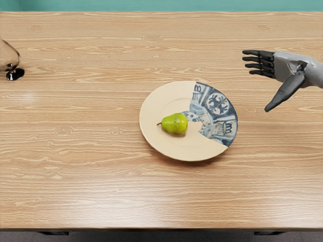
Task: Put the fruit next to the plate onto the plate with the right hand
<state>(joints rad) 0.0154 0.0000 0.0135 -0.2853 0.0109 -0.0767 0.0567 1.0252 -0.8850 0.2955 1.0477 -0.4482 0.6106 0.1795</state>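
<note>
The table point(75, 166) centre is being occupied by the plate point(161, 101) and the pear point(175, 123) on it, bare wood is being kept open all round, up to the spread right hand point(277, 68), and the left edge is being crowded only by a see-through brownish glass object with a black base.

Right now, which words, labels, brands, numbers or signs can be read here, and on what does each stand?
No readable text.
The round cream ceramic plate shows only a blue ornamental pattern, no letters; the green pear, the wooden table and the grey right hand bear no marks.
</note>
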